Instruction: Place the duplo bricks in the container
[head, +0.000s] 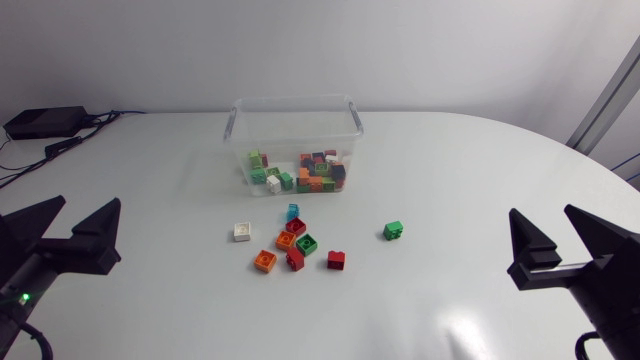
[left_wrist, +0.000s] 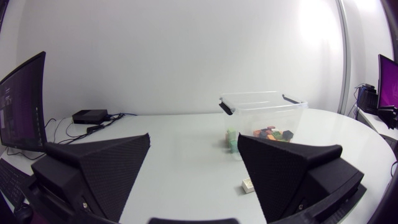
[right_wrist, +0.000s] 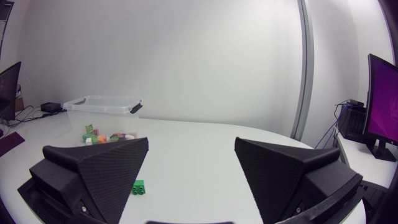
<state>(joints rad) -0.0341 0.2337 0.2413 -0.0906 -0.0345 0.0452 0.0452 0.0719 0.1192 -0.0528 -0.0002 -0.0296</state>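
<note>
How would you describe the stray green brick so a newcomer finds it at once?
Start at the clear container; before it lies a cluster of loose bricks. The green brick sits alone between that cluster and the right gripper, touching nothing; the cluster's darker green brick is packed among red and orange ones.

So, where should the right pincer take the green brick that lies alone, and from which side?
Grip the green brick by two opposite side walls, coming down from above. It lies on its side, studs facing sideways, apart from the other bricks, so the open right pincer likely has room.
</note>
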